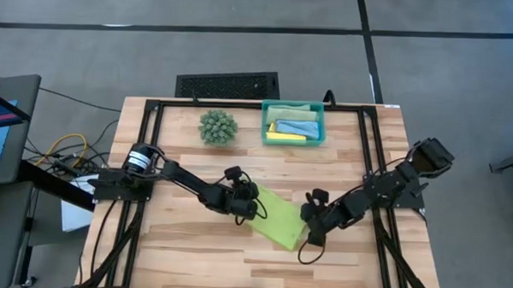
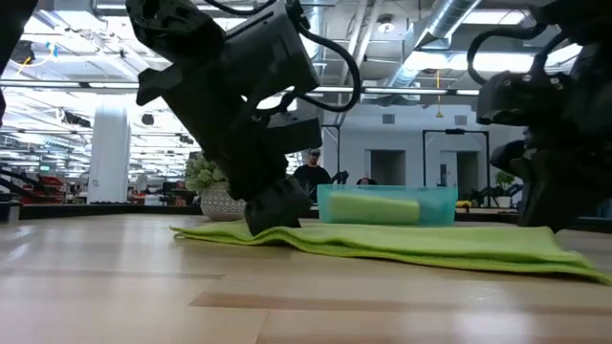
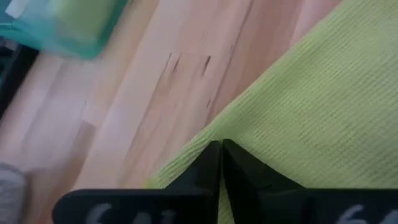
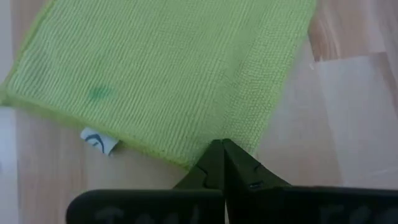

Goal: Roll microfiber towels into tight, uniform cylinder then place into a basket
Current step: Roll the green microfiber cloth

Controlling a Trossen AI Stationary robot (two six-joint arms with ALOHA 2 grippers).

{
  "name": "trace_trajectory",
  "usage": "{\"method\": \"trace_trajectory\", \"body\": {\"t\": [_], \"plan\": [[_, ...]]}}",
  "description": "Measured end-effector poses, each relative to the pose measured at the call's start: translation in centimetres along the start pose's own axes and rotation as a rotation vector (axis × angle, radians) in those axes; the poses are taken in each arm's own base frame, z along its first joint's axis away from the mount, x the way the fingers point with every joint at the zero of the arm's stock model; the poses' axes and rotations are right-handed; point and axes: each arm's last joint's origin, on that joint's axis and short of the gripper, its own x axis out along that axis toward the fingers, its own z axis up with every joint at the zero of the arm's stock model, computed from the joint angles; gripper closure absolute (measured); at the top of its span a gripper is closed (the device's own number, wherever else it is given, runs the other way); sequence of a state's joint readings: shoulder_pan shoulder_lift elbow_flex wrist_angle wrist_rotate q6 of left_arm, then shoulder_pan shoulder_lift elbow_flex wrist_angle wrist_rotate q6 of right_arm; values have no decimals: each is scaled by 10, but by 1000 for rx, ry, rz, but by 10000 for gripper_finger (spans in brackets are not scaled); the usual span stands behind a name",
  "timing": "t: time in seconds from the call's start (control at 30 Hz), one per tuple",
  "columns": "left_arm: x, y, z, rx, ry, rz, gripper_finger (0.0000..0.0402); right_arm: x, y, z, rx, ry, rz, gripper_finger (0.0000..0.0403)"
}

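Counted: one lime green towel flat on the table; three rolled towels in one teal basket; one spiky plant ball; one black grille; two arms.

ribbed matt cloth towel on smooth pale wood table.

Readable text: we find none in any view.
White tag on the lime green towel, lower left of the right wrist frame: we see a blue mark, but we cannot read it.
Tool bodies, bottom edge of both wrist frames: we see pale raised characters, too blurred for us to read.
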State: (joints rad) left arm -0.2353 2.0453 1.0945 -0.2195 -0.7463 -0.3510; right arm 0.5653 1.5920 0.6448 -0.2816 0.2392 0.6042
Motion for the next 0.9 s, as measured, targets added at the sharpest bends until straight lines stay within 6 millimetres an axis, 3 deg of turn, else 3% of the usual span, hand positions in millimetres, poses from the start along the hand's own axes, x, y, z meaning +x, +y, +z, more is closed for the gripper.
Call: {"method": "trace_trajectory", "body": {"t": [0.13, 0.27, 0.47, 0.67, 0.8, 0.9], "plan": [[-13, 4, 2, 100, -2, 8, 390, -15, 8, 0, -68, -14, 36, 390], [-33, 3, 15, 136, -51, -17, 391, -37, 17, 9, -106, -194, -16, 390], [-49, -6, 24, 127, -97, -81, 391, -35, 22, 10, -116, -213, 18, 390], [-32, -7, 13, 140, -17, -174, 391, -5, 31, 5, -245, -84, 140, 390], [-17, -4, 10, 229, 0, -155, 391, 7, 42, 16, -297, -102, 387, 390], [-13, 2, 12, 353, 9, -74, 391, 5, 50, 29, -429, -191, 447, 390]]}}
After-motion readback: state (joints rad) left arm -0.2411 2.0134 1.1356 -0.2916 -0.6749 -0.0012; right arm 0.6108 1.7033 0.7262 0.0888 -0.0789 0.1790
